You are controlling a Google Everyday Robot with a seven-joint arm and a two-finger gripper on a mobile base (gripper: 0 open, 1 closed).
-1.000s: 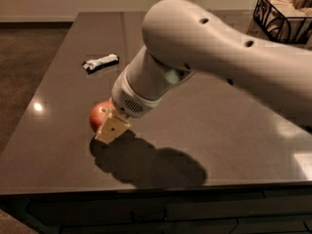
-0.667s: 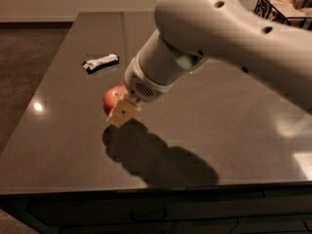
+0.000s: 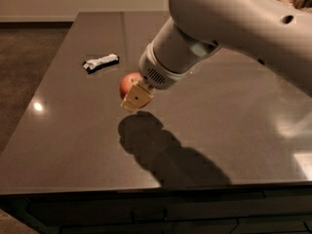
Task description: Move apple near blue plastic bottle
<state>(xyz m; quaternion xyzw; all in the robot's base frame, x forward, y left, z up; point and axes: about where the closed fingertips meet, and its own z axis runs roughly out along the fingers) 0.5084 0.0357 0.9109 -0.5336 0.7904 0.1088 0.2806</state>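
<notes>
The red-orange apple is held in my gripper, a little above the dark table; its shadow falls on the table below and to the right. One tan finger shows in front of the apple, and the other is hidden behind it. The big white arm comes in from the upper right and covers the table's far middle and right. The blue plastic bottle is not in view.
A black-and-white wrapped bar lies on the table to the far left of the apple. The table's left edge drops to a brown floor. A dark basket corner shows at the top right.
The gripper has carried the apple up and toward the far right, away from the table's near left. The apple's shadow now lies apart from it. The wrapped bar has not moved.
</notes>
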